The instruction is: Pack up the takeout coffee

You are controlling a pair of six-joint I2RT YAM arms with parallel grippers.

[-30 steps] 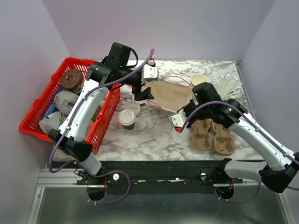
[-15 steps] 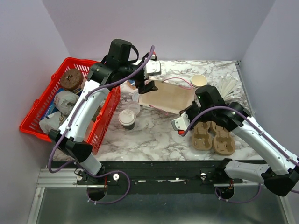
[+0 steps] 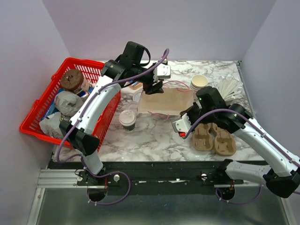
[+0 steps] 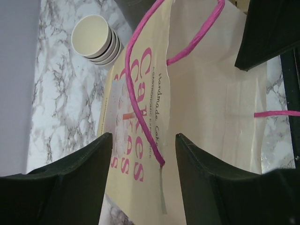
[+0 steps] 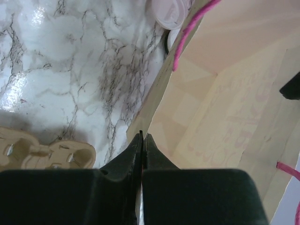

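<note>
The takeout coffee (image 3: 127,119), a small cup with a dark band and white lid, stands on the marble left of the paper bag (image 3: 166,101). The cream bag with pink lettering (image 4: 206,98) stands upright, its mouth open. My left gripper (image 3: 157,87) hovers over its top edge, open, and the pink handle (image 4: 140,117) runs between the fingers (image 4: 197,164) without being pinched. Over at the bag's right edge my right gripper (image 3: 189,114) is shut on the paper (image 5: 225,93), its jaws pressed together around that edge (image 5: 143,136).
A red basket (image 3: 33,112) full of wrapped goods sits at the left. A stack of plain cups (image 3: 199,82) (image 4: 96,40) and white sticks (image 3: 232,86) stand behind the bag. Pulp cup carriers (image 3: 213,137) lie at the front right. A loose white lid (image 3: 137,97) rests by the bag.
The left arm swung right along the bag's top and its jaws narrowed. The bag shifted a little toward the front. The right gripper kept its hold, barely moving.
</note>
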